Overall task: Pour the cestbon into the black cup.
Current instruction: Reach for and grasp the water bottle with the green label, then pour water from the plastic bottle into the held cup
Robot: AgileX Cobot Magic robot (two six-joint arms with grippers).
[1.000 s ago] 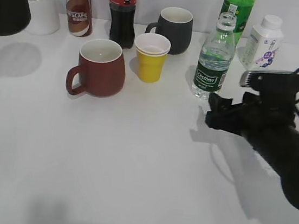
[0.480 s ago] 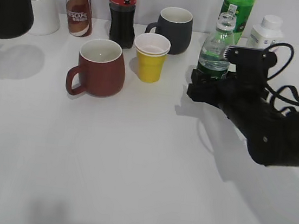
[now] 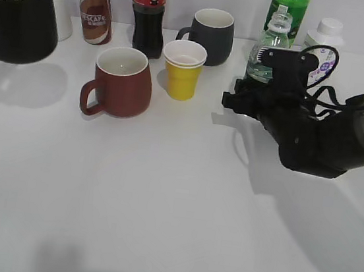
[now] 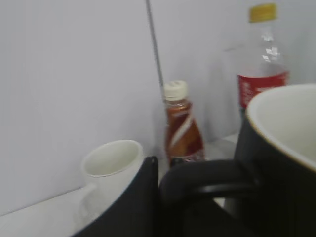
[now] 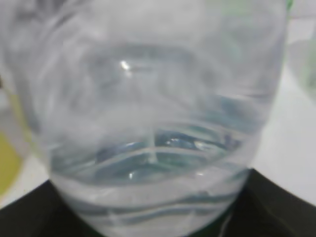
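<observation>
Two arms: we have both at work over the white desk (image 3: pixel 159 213), the right one reaching in low, the left one holding high at the far left.
Right arm: its tool (image 3: pixel 243 100) sits at the lower body of the cestbon (image 3: pixel 271 44); the right wrist view is filled by the bottle's clear ribbed wall, and the tool is already pressed on it.
Black cup (image 3: pixel 18 13): we see it off the desk, upright, mouth up, its shadow lying below it.
Left tool (image 4: pixel 163 197): dark parts sit at the cup's handle, so we judge it clamped there, though the view is blurred.
Cestbon: it stands upright at the back right, uncapped, as far as we can tell, just in front of the green soda bottle (image 3: pixel 289 6).
Step in hand: the grasp on the bottle, by our reading.
Next move: a firm grip, then a lift and a carry left toward the cup before any tilt.
</observation>
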